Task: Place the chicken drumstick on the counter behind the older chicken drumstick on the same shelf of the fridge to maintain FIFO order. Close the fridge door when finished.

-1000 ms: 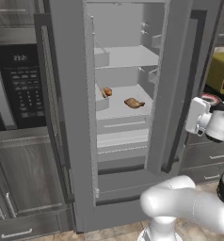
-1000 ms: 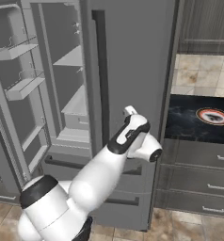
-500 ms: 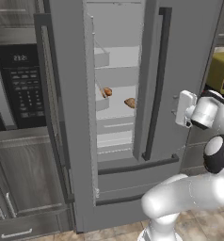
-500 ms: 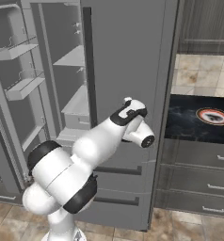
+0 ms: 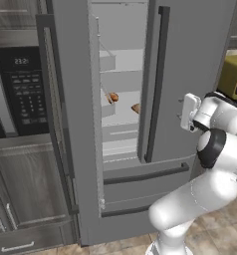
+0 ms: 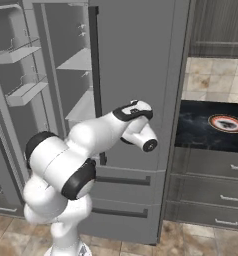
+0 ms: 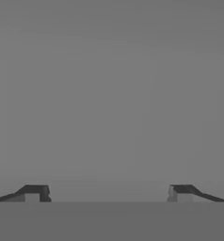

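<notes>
You are at the closing step: the right fridge door (image 5: pixel 190 74) stands swung shut, and the left door, still wide open, leaves a gap through which both chicken pieces show on the same shelf. The chicken drumstick (image 5: pixel 112 97) sits deeper in the fridge (image 6: pixel 136 60); the second drumstick (image 5: pixel 136 108) lies nearer the door edge, partly hidden by it. Which is the newer one you cannot tell from here.

To finish well, push flat and steady on the left door's outer face, well away from the long handle (image 5: pixel 157 84), and follow the door's arc so the contact does not slide toward the hinge side. Judge it closed only when the gap at the handle edge is gone.

The tool (image 7: pixel 109 194) is spread wide and holds nothing; its two tips face a plain grey surface at close range, apparently the right door. The arm rises from the base, bends at the elbow, and carries the hand (image 5: pixel 190 112) level against the door at mid-height.
</notes>
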Controlling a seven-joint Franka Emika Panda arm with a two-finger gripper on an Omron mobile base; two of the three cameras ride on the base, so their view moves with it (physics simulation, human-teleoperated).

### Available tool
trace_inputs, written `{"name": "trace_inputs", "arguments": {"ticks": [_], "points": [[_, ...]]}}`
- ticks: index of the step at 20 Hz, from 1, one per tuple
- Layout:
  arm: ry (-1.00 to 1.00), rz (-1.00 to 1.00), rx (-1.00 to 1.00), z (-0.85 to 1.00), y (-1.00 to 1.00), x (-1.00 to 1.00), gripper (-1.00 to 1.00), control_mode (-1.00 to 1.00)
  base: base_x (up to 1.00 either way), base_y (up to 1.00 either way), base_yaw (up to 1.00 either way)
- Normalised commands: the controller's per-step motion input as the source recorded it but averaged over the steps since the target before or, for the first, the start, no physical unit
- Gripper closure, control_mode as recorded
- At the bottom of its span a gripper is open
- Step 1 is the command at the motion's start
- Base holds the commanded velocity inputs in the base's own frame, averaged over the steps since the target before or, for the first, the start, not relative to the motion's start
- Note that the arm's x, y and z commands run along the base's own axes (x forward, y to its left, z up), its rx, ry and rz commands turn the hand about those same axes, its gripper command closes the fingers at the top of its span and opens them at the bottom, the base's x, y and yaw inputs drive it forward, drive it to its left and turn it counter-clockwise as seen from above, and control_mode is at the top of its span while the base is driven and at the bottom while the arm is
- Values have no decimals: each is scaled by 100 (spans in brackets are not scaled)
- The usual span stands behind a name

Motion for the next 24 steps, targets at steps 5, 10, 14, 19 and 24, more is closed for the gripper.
{"name": "trace_inputs", "arguments": {"ticks": [5,10,14,19,24], "points": [[1,0,0,26,0,-27,-100,-100,0,0,0],[0,0,-2,94,0,-96,-100,-100,0,0,0],[0,0,-4,83,7,-99,-100,-100,0,0,0],[6,-2,-9,-15,17,-20,-100,-100,0,0,0],[-47,1,-31,6,76,-100,-100,-100,0,0,0]]}}
